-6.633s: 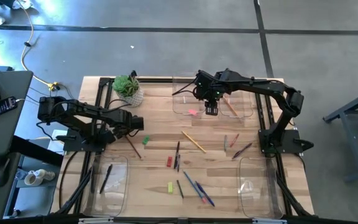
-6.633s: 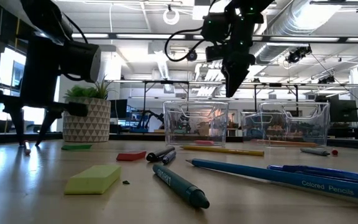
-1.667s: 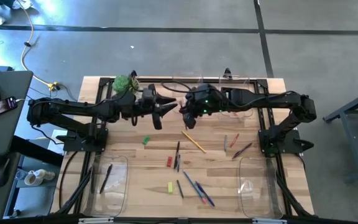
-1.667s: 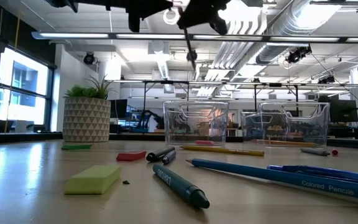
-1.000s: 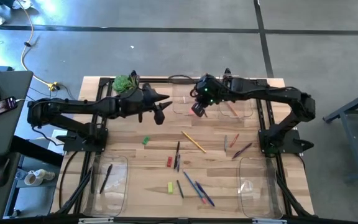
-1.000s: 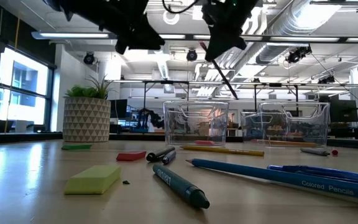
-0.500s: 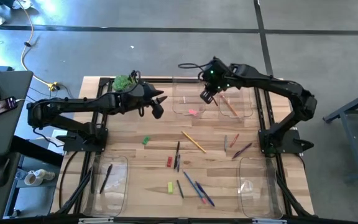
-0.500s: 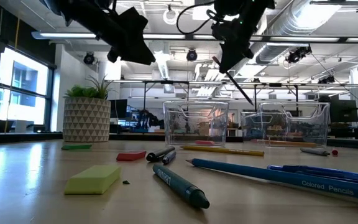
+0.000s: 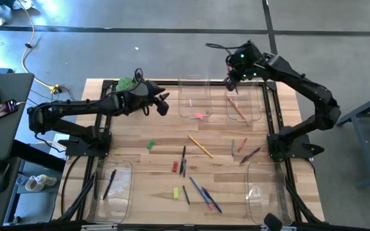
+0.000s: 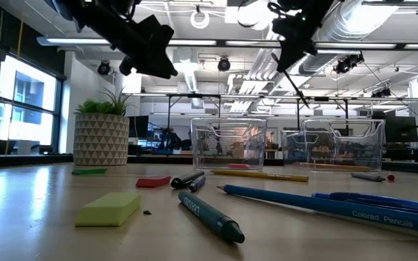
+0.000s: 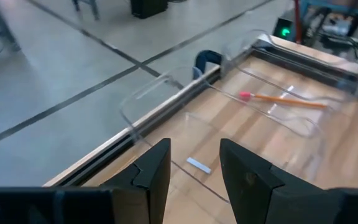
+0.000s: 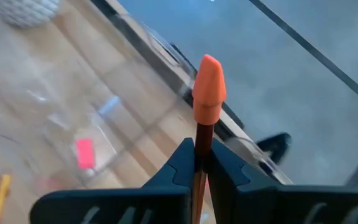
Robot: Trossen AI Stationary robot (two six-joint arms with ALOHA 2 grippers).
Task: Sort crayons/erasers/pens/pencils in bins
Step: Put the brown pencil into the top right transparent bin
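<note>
My right gripper (image 9: 234,77) hangs high over the far end of the far right bin (image 9: 254,109), shut on a thin pencil (image 10: 298,90) with an orange eraser tip (image 12: 208,84). A pencil (image 9: 237,110) lies in that bin, and a pink eraser (image 9: 200,115) lies in the far left bin (image 9: 186,102). My left gripper (image 9: 162,103) hovers open and empty to the left of the far left bin, with nothing between its fingers (image 11: 194,171). On the table's middle lie a yellow pencil (image 9: 200,145), red (image 9: 175,167), green (image 9: 151,145) and yellow-green (image 9: 176,193) erasers, and several pens (image 9: 204,194). My right gripper pinches the pencil's shaft (image 12: 201,146) between its two fingers, a short way behind the orange eraser tip. The pencil runs crosswise through the fingers and sticks out on both sides. It is lifted clear and slants down below the gripper (image 10: 289,43).
Two more clear bins stand at the near left (image 9: 111,186), with a dark pen in it, and at the near right (image 9: 265,186). A potted plant (image 9: 132,90) stands at the far left, just behind my left arm. The black table frame (image 9: 272,122) runs along the sides.
My right gripper has carried the pencil up and toward the table's far right, from over the far left bin to over the far end of the far right bin. My left gripper has risen and moved toward the table's far side and stayed open.
</note>
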